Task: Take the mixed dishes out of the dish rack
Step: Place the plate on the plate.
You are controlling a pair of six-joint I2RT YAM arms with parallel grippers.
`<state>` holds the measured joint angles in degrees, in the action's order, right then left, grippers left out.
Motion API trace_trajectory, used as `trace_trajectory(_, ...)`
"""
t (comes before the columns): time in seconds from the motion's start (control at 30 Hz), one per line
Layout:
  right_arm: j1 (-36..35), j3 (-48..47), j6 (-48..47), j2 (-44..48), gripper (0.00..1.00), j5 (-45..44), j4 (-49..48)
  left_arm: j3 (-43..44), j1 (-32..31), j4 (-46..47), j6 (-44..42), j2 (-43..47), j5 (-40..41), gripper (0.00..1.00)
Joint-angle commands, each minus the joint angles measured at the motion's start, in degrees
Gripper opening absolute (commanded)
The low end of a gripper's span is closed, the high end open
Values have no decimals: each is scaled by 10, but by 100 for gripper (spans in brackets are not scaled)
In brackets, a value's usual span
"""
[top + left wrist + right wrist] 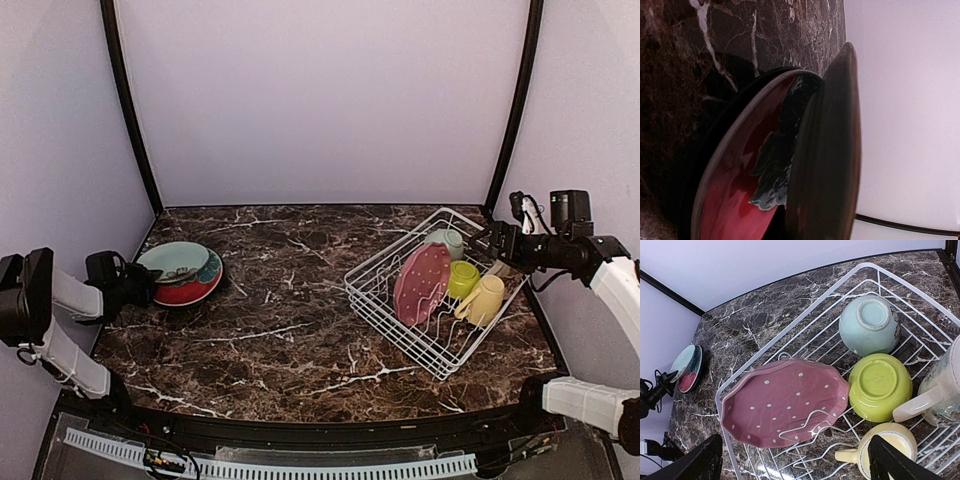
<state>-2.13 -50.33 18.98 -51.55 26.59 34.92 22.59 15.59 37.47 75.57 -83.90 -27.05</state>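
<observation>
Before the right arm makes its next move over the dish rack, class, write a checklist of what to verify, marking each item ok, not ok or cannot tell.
1. Right gripper open: ok.
2. Nothing between its fingers: ok.
3. Right gripper positioned above the dish rack: ok.
4. Dish rack emptied: not ok. It holds the pink dotted plate, mint bowl, lime-green bowl, yellow mug and cream-grey mug.
5. Left gripper clear of the stacked plates: cannot tell; it sits at their rim.
</observation>
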Motion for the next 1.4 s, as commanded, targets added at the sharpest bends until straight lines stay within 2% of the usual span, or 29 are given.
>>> trace_trajectory(0.0,-3,-4,5,-2,99,1,-16,39,2,58,-37,-4,-23,1)
trace_trajectory(0.43,-4,-7,11,-7,99,8,-24,65,-9,16,-69,-54,-41,4)
trace_trajectory(0.7,-4,-3,10,-1,99,5,-21,62,-10,-48,-105,-30,-33,23)
trace_trajectory(1.0,-4,1,11,2,99,6,-22,65,-11,-178,-195,37,17,37)
trace_trajectory(1.2,-5,5,14,5,99,8,-24,85,-11,-264,-253,61,50,51)
trace_trajectory(1.27,-5,6,15,6,99,9,-25,93,-10,-292,-269,65,61,64)
trace_trajectory(1.37,-5,8,17,7,99,11,-27,109,-11,-347,-296,71,79,75)
